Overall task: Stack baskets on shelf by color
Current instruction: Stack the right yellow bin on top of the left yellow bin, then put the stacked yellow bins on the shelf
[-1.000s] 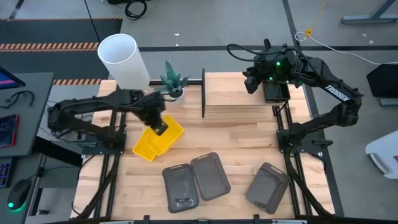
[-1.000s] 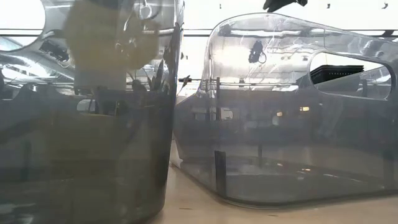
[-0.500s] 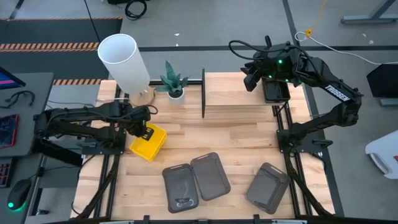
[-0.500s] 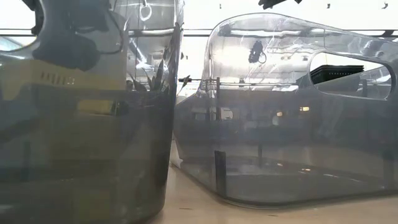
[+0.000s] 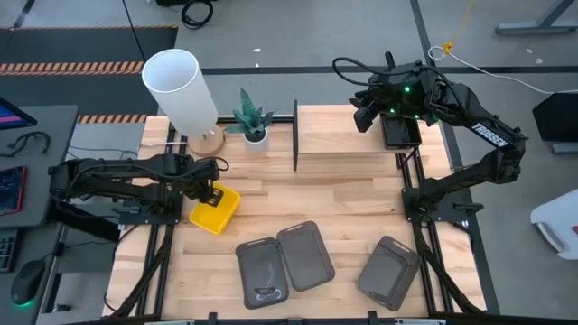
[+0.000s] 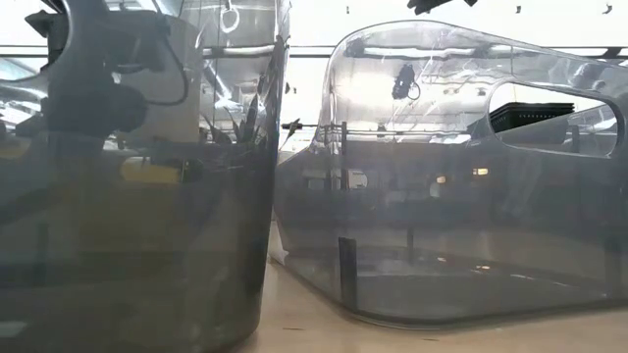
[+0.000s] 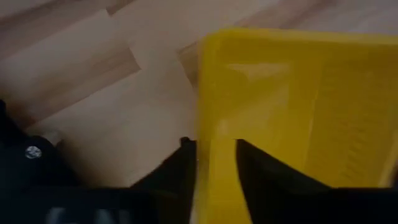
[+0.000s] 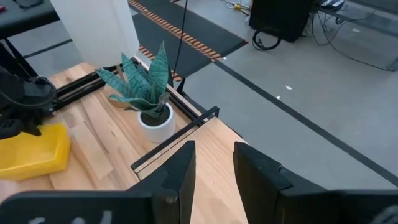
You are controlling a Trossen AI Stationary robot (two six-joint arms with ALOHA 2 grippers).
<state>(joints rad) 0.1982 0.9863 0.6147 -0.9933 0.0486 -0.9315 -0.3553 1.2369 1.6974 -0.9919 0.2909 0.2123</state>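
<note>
The wooden table [image 5: 343, 208] carries a yellow basket [image 5: 215, 208] right at the left claw [image 5: 209, 192], three grey baskets [image 5: 302, 256] nearer the front edge, and a potted plant [image 5: 254, 119] beside the shelf [image 5: 348, 144] under the right claw [image 5: 372, 115].
</note>
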